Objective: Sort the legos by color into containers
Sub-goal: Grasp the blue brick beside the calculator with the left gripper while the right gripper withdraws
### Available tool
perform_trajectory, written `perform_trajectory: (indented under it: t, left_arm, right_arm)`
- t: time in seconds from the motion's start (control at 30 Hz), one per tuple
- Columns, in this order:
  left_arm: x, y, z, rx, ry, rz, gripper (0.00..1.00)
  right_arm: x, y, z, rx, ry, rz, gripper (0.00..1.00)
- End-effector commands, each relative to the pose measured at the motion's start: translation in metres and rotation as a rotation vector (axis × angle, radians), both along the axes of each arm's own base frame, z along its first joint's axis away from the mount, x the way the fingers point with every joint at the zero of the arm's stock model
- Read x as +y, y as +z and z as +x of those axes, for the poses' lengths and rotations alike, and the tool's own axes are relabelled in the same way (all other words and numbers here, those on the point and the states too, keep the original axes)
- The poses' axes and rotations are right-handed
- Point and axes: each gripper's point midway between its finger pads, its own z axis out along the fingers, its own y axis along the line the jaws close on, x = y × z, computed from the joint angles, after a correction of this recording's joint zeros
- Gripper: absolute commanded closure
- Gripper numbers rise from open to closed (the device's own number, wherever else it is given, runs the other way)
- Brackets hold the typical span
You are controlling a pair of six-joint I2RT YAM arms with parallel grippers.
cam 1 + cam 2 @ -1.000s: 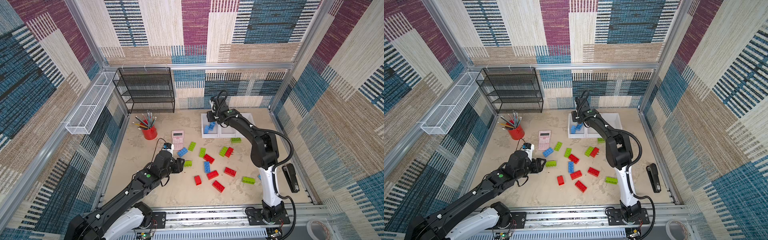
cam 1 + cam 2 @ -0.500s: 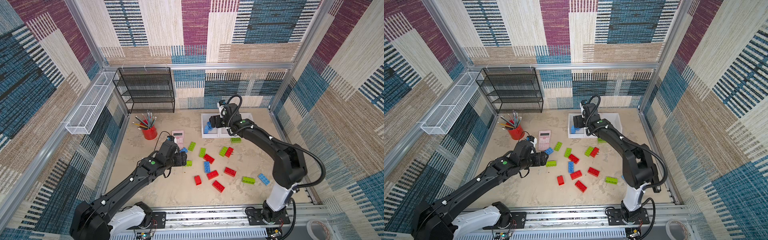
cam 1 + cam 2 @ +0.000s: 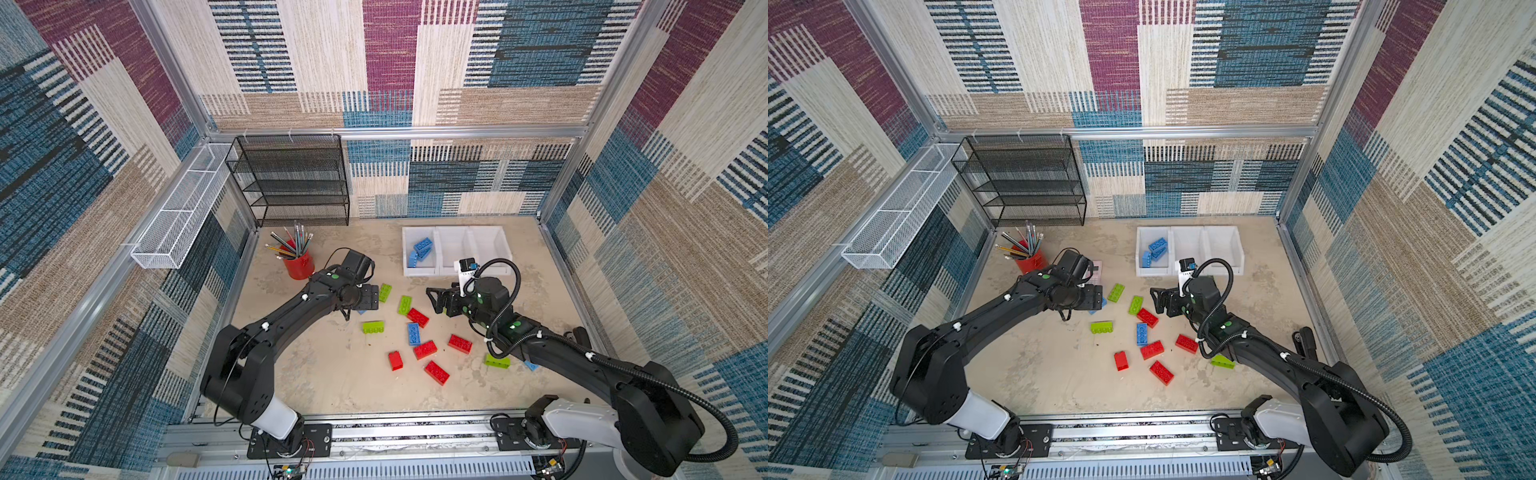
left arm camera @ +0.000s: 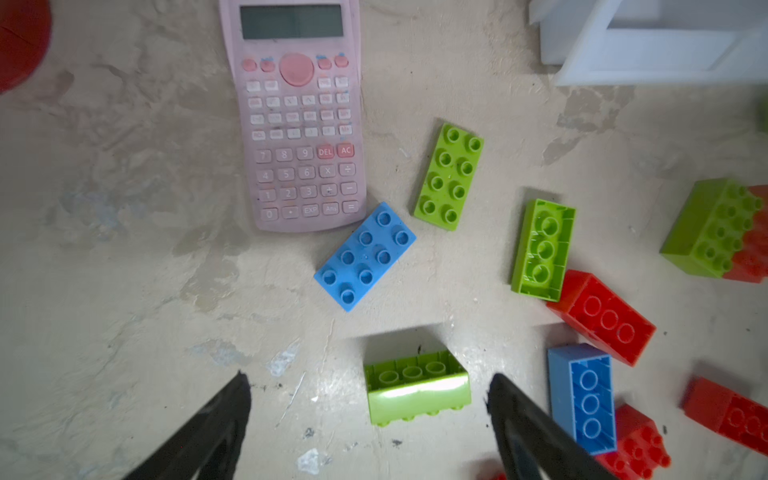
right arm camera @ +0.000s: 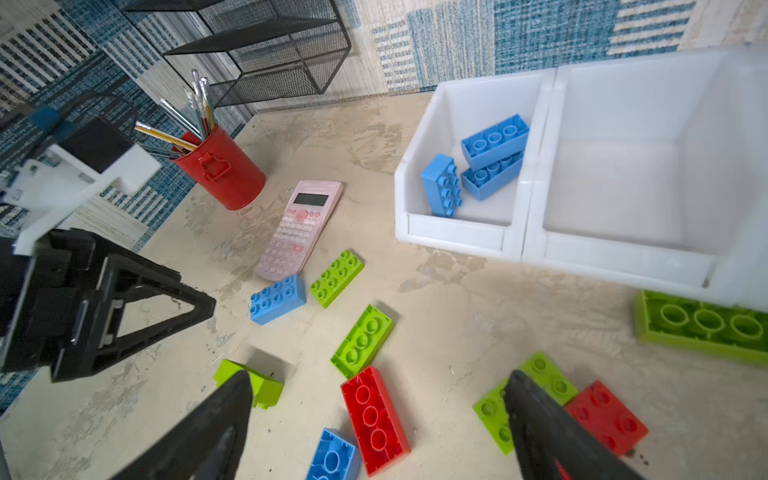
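Top views high overhead, looking down, wrist views close — sharing legos point(image 4: 365, 256)

Left of centre in a top view, the left arm point(image 3: 1000, 307) is hiding most of the calculator point(image 3: 1098, 266) and a blue brick point(image 3: 1103, 306).

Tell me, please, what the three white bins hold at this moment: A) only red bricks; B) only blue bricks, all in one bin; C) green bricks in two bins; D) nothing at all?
B: the blue bricks lie together in the end bin, and in a top view the middle bin and the far bin show bare white floors.
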Motion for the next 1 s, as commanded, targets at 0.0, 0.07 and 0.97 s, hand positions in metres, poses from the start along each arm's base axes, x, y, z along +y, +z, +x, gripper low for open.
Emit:
perform_trajectory:
  t: [0.0, 0.07, 0.97]
  left_arm:
    - [0.001, -0.017, 0.004, 0.063, 0.009, 0.022, 0.1]
    - [0.001, -0.028, 0.011, 0.085, 0.022, 0.024, 0.11]
    - [-0.066, -0.068, 0.021, 0.162, -0.1, -0.051, 0.27]
  right_arm:
    - [-0.002, 0.016, -0.002, -0.077, -0.022, 0.085, 0.05]
    - [-0.004, 0.015, -0.005, -0.086, -0.02, 0.088, 0.05]
    - [-0.005, 0.003, -0.002, -0.071, -0.032, 0.066, 0.05]
